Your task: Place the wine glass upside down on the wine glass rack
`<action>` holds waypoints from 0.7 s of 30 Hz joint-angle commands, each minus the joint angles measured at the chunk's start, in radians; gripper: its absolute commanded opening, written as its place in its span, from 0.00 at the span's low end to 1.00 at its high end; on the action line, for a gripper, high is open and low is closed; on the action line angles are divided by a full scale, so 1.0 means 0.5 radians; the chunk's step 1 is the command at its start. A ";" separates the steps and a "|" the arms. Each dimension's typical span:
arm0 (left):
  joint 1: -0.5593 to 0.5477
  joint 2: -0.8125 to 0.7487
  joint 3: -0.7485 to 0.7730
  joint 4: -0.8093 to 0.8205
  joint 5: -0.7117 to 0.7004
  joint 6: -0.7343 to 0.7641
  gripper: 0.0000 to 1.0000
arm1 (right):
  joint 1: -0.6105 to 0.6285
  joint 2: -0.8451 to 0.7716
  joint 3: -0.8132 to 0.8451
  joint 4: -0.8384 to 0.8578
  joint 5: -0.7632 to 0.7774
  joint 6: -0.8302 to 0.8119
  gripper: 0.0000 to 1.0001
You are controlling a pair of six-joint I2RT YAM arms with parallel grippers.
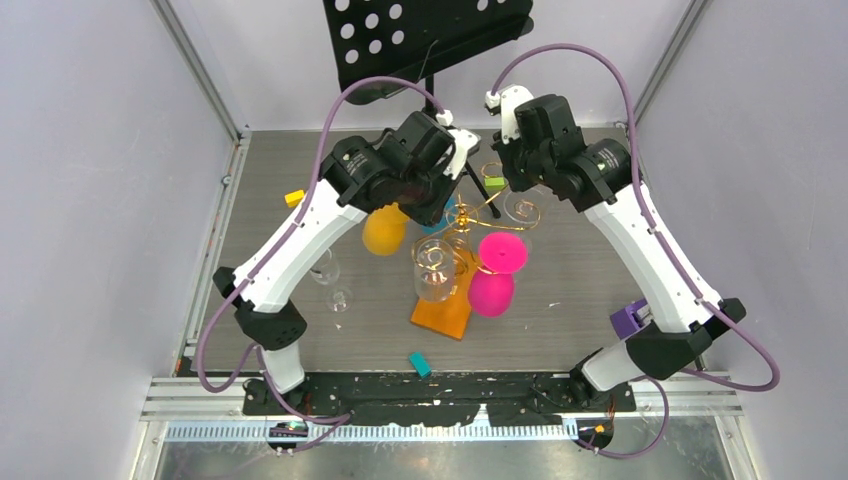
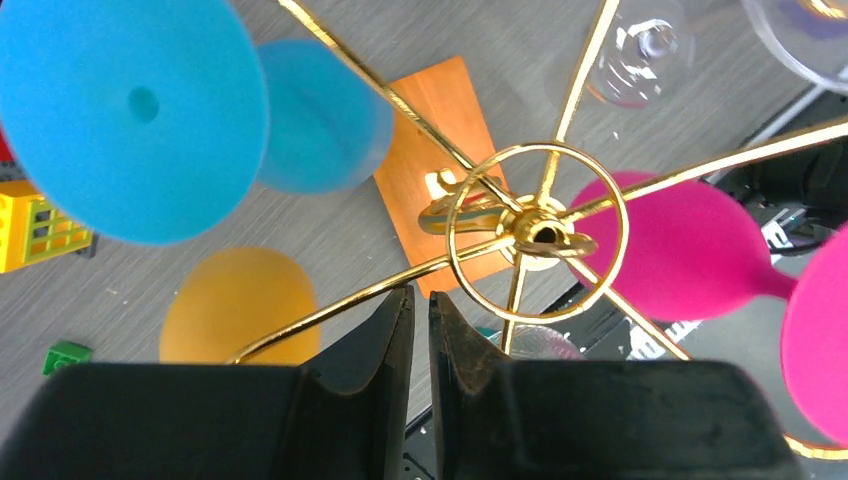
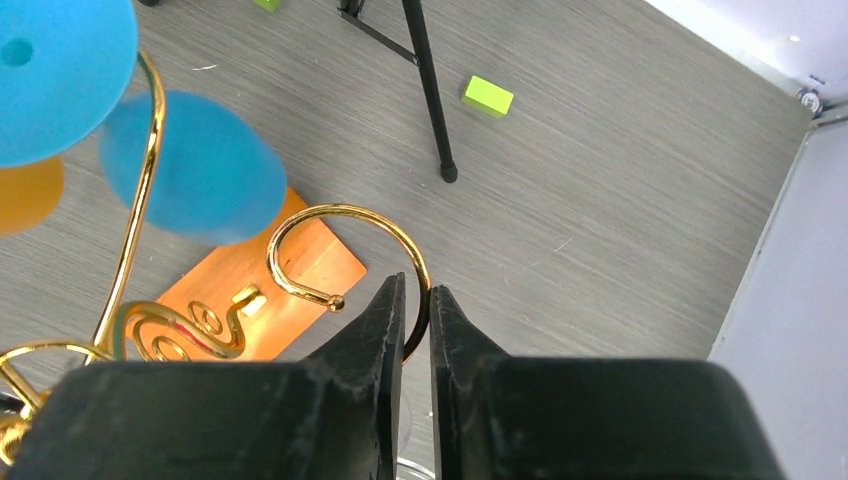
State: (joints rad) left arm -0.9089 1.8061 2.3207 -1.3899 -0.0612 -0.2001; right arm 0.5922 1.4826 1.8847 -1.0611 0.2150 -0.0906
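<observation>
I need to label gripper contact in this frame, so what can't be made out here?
- Right wrist view: whether the right gripper clamps the wine glass rack's loop; its fingers hide the contact.
- Left wrist view: blue glass blurred, cut by the top edge.
- Top view: clear glass on the table, partly behind the left arm.

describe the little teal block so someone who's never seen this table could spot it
Find the wine glass rack in the middle of the table, then its orange base. The teal block lies alone just nearer the arms' bases than that; the yellow block and lime block sit far back.
</observation>
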 commanded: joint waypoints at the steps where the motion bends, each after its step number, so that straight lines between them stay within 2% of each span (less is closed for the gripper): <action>1: 0.140 0.072 0.042 0.119 -0.316 0.090 0.16 | 0.042 -0.133 -0.003 -0.262 -0.067 0.135 0.14; 9: 0.173 0.094 0.064 0.135 -0.343 0.118 0.17 | 0.044 -0.165 -0.042 -0.282 0.001 0.321 0.10; 21: 0.206 0.119 0.115 0.136 -0.351 0.136 0.17 | 0.138 -0.174 -0.007 -0.334 0.023 0.404 0.08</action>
State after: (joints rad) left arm -0.8318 1.8614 2.3375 -1.3949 -0.1734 -0.1730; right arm 0.6159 1.4330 1.8675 -1.1248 0.2726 0.1062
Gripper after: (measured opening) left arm 0.171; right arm 0.162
